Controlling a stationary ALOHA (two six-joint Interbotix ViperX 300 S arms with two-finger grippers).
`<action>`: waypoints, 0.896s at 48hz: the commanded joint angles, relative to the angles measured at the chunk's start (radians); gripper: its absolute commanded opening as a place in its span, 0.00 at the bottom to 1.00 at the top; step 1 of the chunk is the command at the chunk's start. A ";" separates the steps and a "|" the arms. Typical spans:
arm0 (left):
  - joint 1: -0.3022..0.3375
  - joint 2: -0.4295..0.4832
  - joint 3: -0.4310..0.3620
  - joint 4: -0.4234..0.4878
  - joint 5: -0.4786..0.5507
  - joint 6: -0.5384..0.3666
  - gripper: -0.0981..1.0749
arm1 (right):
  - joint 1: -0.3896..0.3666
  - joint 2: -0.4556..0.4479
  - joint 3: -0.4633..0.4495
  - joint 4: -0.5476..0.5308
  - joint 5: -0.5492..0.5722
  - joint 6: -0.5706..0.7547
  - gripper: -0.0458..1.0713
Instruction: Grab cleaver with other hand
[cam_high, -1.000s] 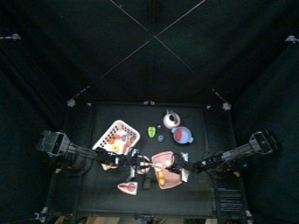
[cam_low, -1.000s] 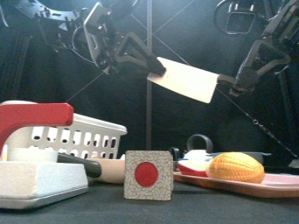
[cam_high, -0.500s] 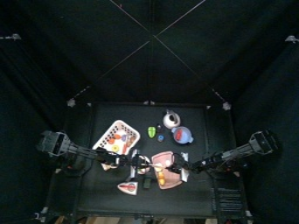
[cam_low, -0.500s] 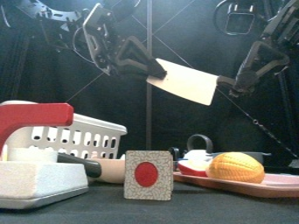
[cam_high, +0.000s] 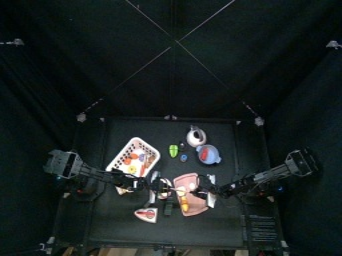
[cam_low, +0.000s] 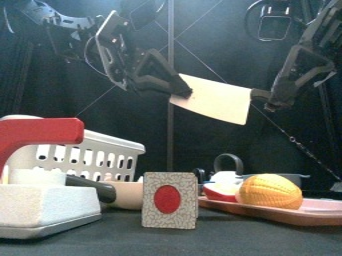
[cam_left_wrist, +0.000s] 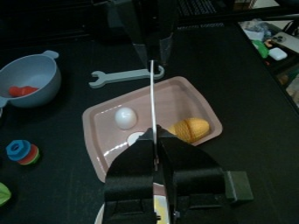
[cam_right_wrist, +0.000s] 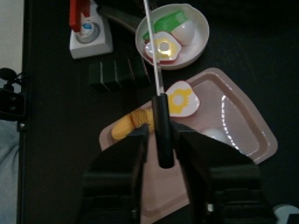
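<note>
1. Step in hand, by judgement: the handover itself, at the point where the cleaver (cam_low: 214, 97) passes from one arm to the other.
2. Cleaver hanging in mid-air well above the table (cam_low: 267, 238), blade tilted, roughly over the pink tray (cam_left_wrist: 187, 96), touching nothing below.
3. Left gripper (cam_low: 163, 84) at the blade's free end: jaws pressed onto the flat of the blade, seen edge-on as a thin line between them in the left wrist view. Counts as a real pinch.
4. Right gripper (cam_low: 265, 98) at the black handle: jaws spread wide, with clear gaps on both sides of the handle in the right wrist view. No grip there now, only straddling.
5. Weight therefore most likely carried by the left pinch alone, far from the heavy handle end; risk of the blade pivoting or sliding between the jaws.
6. Next move, as a judgement: draw the right arm straight back along the handle's line without brushing it, while holding the left arm steady and firmly clamped.
7. After that, little left: only to show the cleaver held securely by the left arm alone.
</note>
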 joint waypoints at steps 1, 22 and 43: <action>-0.002 -0.021 -0.008 0.015 -0.028 0.005 0.38 | 0.005 -0.028 -0.028 0.002 -0.005 -0.002 0.83; -0.067 -0.014 0.123 0.064 -0.325 -0.005 0.38 | 0.002 -0.127 -0.055 0.106 0.161 0.012 0.84; -0.071 -0.011 0.150 0.049 -0.334 0.000 0.38 | 0.078 -0.097 -0.130 0.379 0.437 0.005 0.84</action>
